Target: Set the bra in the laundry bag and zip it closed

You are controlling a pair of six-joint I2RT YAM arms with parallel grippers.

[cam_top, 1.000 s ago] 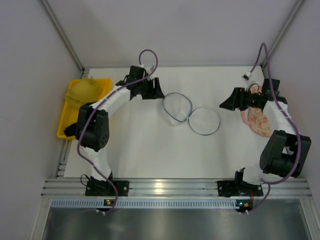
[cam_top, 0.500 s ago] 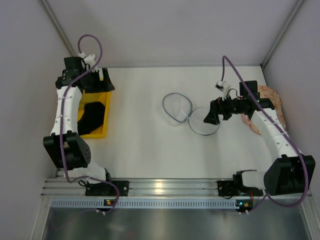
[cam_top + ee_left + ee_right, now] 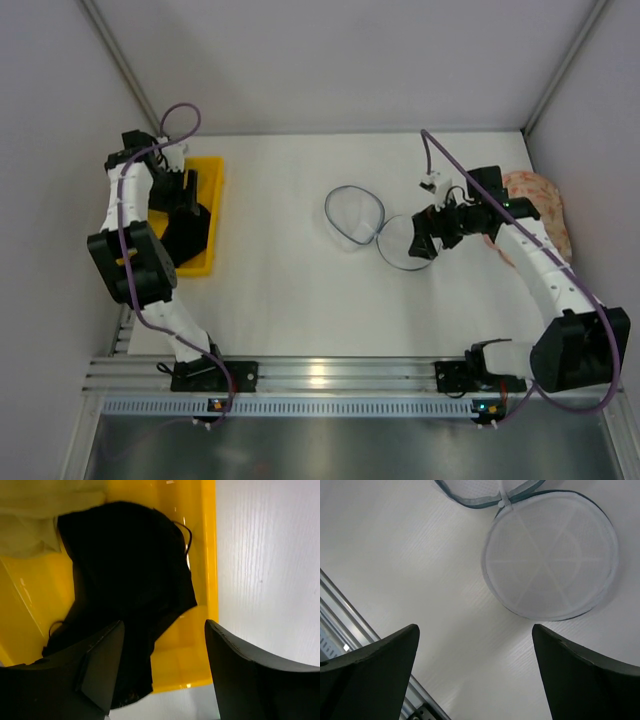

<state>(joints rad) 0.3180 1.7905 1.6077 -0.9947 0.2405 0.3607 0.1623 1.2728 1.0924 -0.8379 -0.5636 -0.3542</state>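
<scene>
Left end effector (image 3: 164, 623) nearer thin-strapped bra (image 3: 130, 565)

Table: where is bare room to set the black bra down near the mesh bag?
Widest bare patch: between the yellow tray and the laundry bag. Also free: the strip between the bag and the near edge. Crowded right of the bag, with the right gripper and pink bra.

Open desk (image 3: 280, 250) lies between the yellow tray (image 3: 210, 555) and the laundry bag (image 3: 550, 555), giving free passage, but the tray's raised wall and a pale cloth (image 3: 30, 525) hem in the bra (image 3: 130, 570) beneath the spread left hand (image 3: 164, 630).
</scene>
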